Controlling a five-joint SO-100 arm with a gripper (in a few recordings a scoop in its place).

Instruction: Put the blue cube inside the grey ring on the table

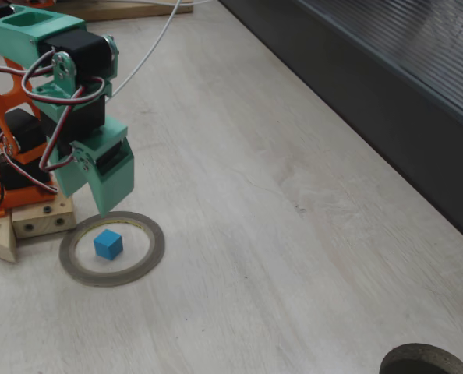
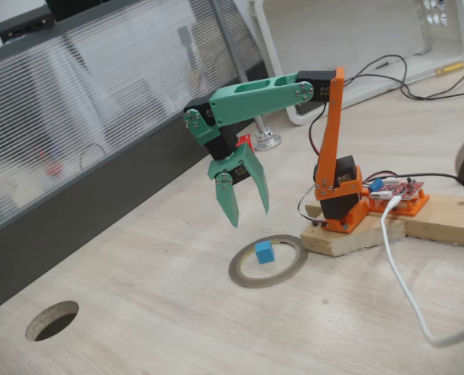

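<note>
Inside grey ring lies blue cube, below raised tool (fingers spread, released, empty).

One small bright blue matte cube lies below the single green two-fingered hand, inside one thin flat grey-brown ring with a yellowish inner rim. In both fixed views there is one such cube and one such ring. One arm carries that hand, on one orange base bolted to pale wooden blocks beside the ring. One dark round hollow is sunk in the one pale whitewashed wood-grain worktop, well away from the hand. One white cable trails across the worktop behind the base, and one red circuit board sits on the blocks.
</note>
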